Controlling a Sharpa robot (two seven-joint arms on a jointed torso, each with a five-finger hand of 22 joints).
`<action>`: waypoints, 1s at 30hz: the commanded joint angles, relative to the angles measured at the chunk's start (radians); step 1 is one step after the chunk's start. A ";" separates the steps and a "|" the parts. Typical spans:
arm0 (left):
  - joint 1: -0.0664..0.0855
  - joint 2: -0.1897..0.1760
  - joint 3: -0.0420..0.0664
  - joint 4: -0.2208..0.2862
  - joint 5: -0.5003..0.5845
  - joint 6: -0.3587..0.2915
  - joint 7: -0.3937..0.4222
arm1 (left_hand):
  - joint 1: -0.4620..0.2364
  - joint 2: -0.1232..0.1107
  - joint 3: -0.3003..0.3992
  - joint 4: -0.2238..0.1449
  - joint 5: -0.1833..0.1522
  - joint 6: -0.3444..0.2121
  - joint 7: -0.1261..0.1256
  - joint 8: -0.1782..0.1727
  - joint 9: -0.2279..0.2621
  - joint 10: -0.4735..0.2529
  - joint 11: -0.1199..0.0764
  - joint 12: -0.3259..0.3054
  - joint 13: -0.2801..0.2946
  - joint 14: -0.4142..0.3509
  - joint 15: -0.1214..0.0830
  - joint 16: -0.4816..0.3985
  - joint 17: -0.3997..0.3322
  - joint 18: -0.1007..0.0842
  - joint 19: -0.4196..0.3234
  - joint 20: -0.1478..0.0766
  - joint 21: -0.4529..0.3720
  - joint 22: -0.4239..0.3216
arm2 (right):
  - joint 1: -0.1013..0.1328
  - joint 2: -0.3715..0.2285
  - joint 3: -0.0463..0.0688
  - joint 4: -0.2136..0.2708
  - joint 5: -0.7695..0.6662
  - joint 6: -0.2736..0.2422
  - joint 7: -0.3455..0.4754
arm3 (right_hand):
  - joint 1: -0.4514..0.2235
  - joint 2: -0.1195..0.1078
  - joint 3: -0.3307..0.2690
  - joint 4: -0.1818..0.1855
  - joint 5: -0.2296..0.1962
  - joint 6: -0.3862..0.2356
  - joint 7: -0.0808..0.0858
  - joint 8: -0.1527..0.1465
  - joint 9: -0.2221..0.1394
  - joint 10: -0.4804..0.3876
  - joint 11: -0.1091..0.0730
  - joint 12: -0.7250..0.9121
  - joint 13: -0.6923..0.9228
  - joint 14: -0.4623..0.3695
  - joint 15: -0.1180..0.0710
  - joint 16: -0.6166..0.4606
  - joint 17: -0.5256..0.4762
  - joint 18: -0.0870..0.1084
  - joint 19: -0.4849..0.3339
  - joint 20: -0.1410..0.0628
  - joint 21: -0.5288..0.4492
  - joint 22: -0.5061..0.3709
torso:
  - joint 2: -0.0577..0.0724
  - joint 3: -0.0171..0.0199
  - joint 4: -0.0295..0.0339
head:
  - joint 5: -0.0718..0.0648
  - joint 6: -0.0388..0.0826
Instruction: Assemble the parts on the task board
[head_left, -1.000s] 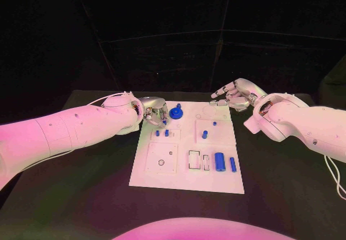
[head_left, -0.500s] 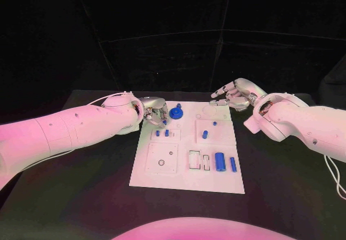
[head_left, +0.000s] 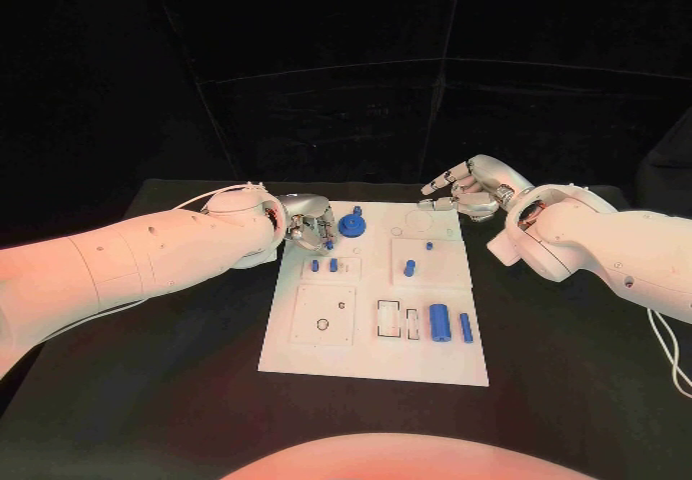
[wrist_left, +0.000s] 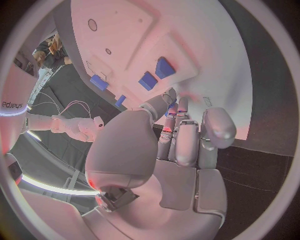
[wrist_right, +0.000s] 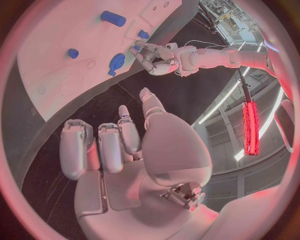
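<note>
Holding unchanged over the last second: left hand (head_left: 306, 224) hovering at task board (head_left: 368, 355) left edge beside blue knob part (head_left: 353, 222), fingers curled, grasp impossible to tell. Right hand (head_left: 469, 190) hanging past far right corner, fingers loosely apart, holding nothing. Still awaiting the next placement, by this reading.

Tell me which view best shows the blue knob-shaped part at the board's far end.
Head view: the blue knob-shaped part stands unobstructed beside the left robot hand. Right wrist view shows it somewhat larger but distorted. In the left wrist view I cannot pick it out.
</note>
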 joint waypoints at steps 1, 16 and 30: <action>0.001 -0.001 0.001 0.000 0.004 0.002 -0.003 | -0.005 -0.004 0.006 0.002 0.001 -0.006 -0.001 -0.006 -0.001 -0.007 -0.002 -0.005 0.000 0.021 0.008 -0.007 -0.001 -0.012 -0.002 0.007 -0.002 -0.001 | 0.002 0.001 0.001 0.001 0.001 0.004 0.005 | 0.001 0.012 -0.006 0.002 0.005 0.004 -0.003 0.006 0.001 -0.004 -0.003 0.000 0.034 0.053 -0.006 -0.004 0.002 0.019 -0.008 -0.001 -0.004 0.000 | 0.000 0.0000 0.0005 | 0.000 0.000; 0.003 -0.064 0.005 0.003 0.082 -0.125 0.028 | -0.009 -0.015 0.019 -0.003 0.001 -0.046 0.007 -0.035 -0.005 -0.057 0.011 -0.044 -0.001 0.016 0.017 -0.015 -0.021 0.000 -0.025 0.017 -0.050 -0.055 | 0.002 -0.008 0.001 -0.023 -0.225 0.095 -0.061 | 0.113 0.030 0.036 -0.049 -0.042 0.053 -0.005 0.021 0.000 -0.349 0.000 -0.901 -0.735 0.026 -0.001 -0.111 -0.128 0.046 -0.064 -0.005 -0.091 -0.140 | -0.003 0.0001 0.0010 | -0.005 0.011; 0.009 -0.139 0.006 0.056 1.005 -0.149 0.355 | -0.012 0.026 0.033 0.018 0.001 0.002 0.019 -0.006 0.002 -0.030 0.015 -0.008 0.008 -0.181 0.023 -0.320 -0.456 0.067 -0.236 0.027 -0.398 -0.406 | -0.016 -0.010 0.000 0.009 -0.748 0.111 -0.152 | 0.132 0.012 0.134 -0.115 -0.102 0.112 -0.025 -0.005 -0.003 -0.302 0.000 -1.087 -1.006 0.031 -0.005 -0.137 -0.157 0.042 -0.048 -0.002 -0.089 -0.130 | 0.001 -0.0021 -0.0007 | -0.050 0.034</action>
